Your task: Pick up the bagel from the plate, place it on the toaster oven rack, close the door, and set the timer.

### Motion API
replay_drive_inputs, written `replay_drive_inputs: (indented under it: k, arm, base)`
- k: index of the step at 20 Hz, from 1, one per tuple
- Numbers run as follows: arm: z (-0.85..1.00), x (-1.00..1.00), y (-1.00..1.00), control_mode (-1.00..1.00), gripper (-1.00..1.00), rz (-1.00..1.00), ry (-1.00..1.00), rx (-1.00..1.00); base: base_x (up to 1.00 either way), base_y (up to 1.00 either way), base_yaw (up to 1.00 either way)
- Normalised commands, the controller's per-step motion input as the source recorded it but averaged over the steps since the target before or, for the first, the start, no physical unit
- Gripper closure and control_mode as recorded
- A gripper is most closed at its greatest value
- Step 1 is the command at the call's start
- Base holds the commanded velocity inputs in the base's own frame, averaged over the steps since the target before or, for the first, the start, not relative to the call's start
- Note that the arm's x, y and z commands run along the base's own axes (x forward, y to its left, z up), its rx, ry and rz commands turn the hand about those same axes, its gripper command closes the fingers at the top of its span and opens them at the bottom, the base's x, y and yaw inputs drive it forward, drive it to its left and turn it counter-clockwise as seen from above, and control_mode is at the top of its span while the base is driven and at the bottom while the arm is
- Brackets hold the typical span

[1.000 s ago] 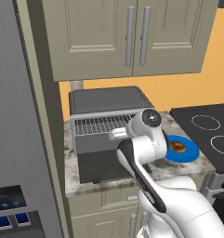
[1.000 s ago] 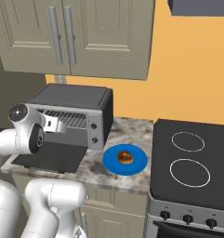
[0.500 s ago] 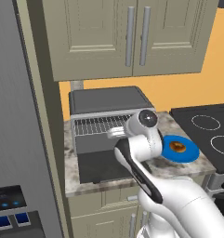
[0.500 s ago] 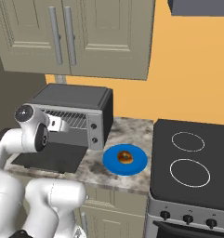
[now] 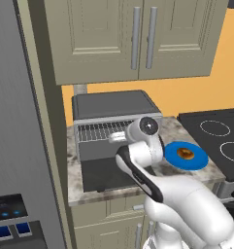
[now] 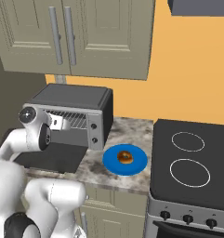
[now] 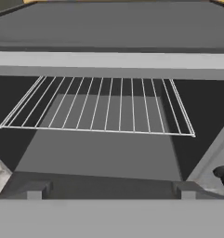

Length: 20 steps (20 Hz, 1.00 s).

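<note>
Hand view faces the thin silver wire rack [image 7: 99, 104] inside the open boxy grey toaster oven [image 5: 111, 104]; gripper jaws spread wide, holding nothing. Rightward, the golden-brown bagel [image 6: 125, 157] sits on the blue round plate [image 6: 114, 160]; picking it up seems the pending step, so the arm must swing right and descend
</note>
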Motion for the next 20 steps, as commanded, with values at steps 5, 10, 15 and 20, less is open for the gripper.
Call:
replay_drive_inputs:
  k: [5, 10, 15, 20]
  arm:
    - [-0.11, 0.23, 0.02, -1.00, -1.00, 0.00, -0.08, 0.00]
    - [-0.18, 0.29, 0.02, -1.00, -1.00, 0.00, -0.01, 0.00]
    - [-0.09, 0.32, 0.02, -1.00, -1.00, 0.00, 0.00, 0.00]
    - [0.00, 0.27, 0.00, -1.00, -1.00, 0.00, 0.00, 0.00]
  base:
    - [0.00, 0.00, 0.00]
    - [0.00, 0.00, 0.00]
    - [0.00, 0.00, 0.00]
    - [0.00, 0.00, 0.00]
